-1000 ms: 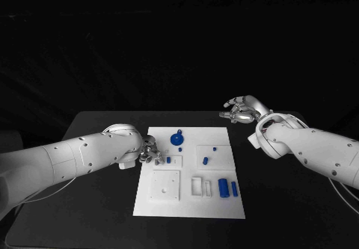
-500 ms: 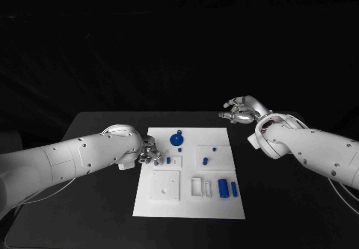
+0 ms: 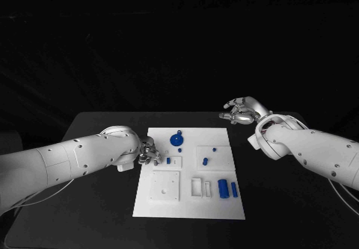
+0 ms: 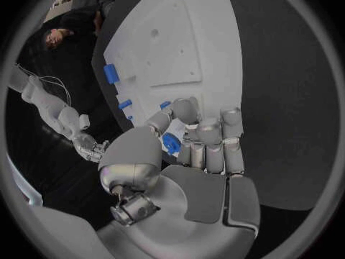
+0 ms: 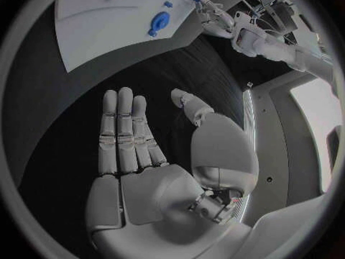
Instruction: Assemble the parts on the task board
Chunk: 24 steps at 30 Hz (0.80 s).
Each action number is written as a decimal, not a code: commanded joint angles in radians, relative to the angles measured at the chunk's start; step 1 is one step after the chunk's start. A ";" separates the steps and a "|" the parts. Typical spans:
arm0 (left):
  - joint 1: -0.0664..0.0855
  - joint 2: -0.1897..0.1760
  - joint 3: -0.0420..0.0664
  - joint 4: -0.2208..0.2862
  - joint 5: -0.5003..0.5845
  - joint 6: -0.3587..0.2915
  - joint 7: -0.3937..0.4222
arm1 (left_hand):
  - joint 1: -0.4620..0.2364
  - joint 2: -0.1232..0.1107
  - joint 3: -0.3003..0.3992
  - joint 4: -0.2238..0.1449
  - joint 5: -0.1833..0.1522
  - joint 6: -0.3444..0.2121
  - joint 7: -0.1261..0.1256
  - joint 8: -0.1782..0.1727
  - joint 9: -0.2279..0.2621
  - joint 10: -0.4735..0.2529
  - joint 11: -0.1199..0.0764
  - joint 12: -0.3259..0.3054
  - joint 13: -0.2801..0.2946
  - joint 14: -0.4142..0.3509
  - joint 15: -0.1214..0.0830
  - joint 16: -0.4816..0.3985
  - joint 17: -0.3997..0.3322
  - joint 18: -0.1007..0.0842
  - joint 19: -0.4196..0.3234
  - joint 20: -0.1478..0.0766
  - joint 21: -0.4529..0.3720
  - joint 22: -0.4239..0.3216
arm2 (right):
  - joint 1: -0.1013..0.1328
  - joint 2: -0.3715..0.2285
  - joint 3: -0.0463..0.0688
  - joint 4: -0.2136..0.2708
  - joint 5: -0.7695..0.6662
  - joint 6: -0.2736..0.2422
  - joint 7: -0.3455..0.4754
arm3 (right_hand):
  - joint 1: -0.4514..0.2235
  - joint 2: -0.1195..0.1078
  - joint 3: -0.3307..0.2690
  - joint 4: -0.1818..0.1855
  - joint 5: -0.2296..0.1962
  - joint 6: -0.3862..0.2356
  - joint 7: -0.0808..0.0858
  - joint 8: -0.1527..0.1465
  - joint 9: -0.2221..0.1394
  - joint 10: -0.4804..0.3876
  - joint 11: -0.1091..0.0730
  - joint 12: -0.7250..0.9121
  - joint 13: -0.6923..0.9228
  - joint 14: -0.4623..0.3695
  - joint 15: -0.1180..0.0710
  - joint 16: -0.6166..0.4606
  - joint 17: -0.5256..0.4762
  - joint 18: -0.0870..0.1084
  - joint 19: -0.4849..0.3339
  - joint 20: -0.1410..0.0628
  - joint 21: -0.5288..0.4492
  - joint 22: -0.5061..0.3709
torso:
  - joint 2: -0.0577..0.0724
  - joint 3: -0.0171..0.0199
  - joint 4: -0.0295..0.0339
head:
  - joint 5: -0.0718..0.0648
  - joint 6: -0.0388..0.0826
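Black table (image 3: 105, 124) and dark backdrop surround the white task board (image 3: 224, 207) in the head view. At its left edge the left hand (image 3: 149, 154) is seen with fingers curled in, just beside a small blue part (image 3: 169, 160) standing in the board. Further parts are seen on the board: a round blue piece (image 3: 176, 139) near the far edge and two blue cylinders (image 3: 223, 188) toward the near right. The right hand (image 3: 240, 111) is held well apart beyond the board's far right corner, over bare table.

From the left wrist view, a small blue piece (image 4: 171, 143) is seen just beyond the thumb and the fingers (image 4: 210, 133) of the left hand (image 4: 188, 155), with the board (image 4: 187, 34) beneath.

From the right wrist view, the right hand (image 5: 144, 172) is shown flat, fingers straight and side by side, nothing held.

The step in hand is judged to be drawing the left hand back from the small blue piece. It would best be moved clear without brushing the piece; otherwise the piece may tip.
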 commanded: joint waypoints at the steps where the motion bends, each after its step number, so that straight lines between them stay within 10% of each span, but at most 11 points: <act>1: -0.006 -0.008 -0.003 0.010 0.014 -0.015 0.007 | 0.037 0.049 -0.001 -0.004 0.005 0.010 -0.002 0.009 0.001 -0.007 0.000 0.003 0.000 -0.002 -0.004 -0.003 -0.002 -0.014 -0.003 -0.103 -0.006 0.004 | -0.001 0.000 0.000 0.001 -0.002 0.013 0.009 | -0.003 0.004 -0.004 0.002 0.004 0.008 0.001 0.005 -0.002 -0.026 -0.006 0.006 -0.002 0.008 0.000 -0.004 0.002 0.012 0.002 0.000 -0.003 0.001 | 0.000 0.0003 0.0004 | -0.001 0.001; 24: -0.005 -0.080 0.011 0.040 0.163 -0.097 0.187 | 0.048 0.038 0.014 -0.020 0.057 0.029 -0.009 0.024 0.016 -0.004 -0.007 0.005 0.001 0.000 -0.010 0.000 0.000 -0.013 -0.003 -0.105 -0.008 0.006 | -0.002 -0.004 0.000 0.006 -0.002 0.024 0.015 | 0.001 0.005 -0.003 -0.001 0.004 0.008 0.001 0.005 -0.002 -0.027 -0.006 0.006 -0.003 0.008 0.000 -0.006 0.004 0.012 0.001 0.000 -0.004 0.002 | 0.000 0.0000 -0.0004 | 0.004 0.008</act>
